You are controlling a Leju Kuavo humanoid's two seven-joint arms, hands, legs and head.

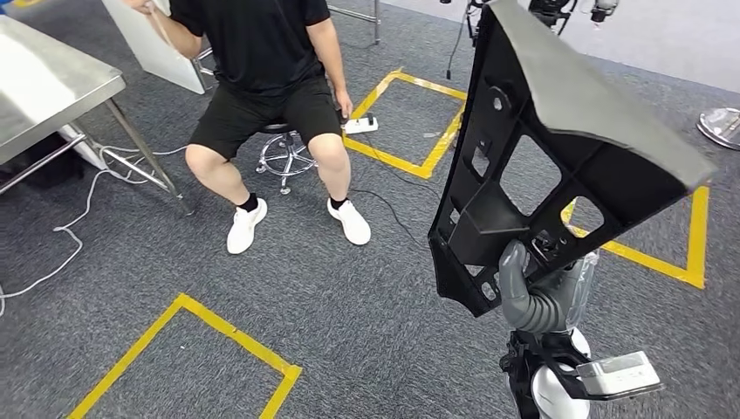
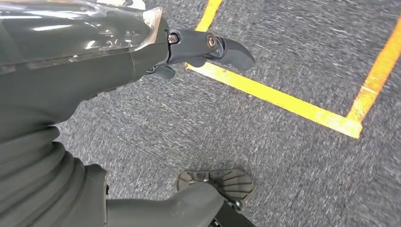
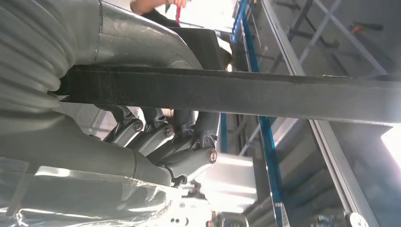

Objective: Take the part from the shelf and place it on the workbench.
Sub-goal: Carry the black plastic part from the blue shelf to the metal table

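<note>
A large black plastic part (image 1: 558,131) with cut-outs and a grey padded top stands upright at the right of the head view. My right hand (image 1: 532,292) grips its lower edge from below. In the right wrist view the part's edge (image 3: 265,94) runs as a dark band across the picture, and the fingers (image 3: 179,146) curl around it. My left hand (image 2: 94,71) hangs over the grey carpet and holds nothing, with a finger (image 2: 227,47) stretched out well apart from the thumb (image 2: 189,201). The steel workbench (image 1: 52,87) stands at the far left.
A person (image 1: 262,70) in black sits on a stool (image 1: 284,153) beside the workbench, feet on the carpet. Yellow tape squares (image 1: 209,327) mark the floor ahead and to the right. A white cable (image 1: 78,223) trails under the bench. A round metal base (image 1: 722,127) lies far right.
</note>
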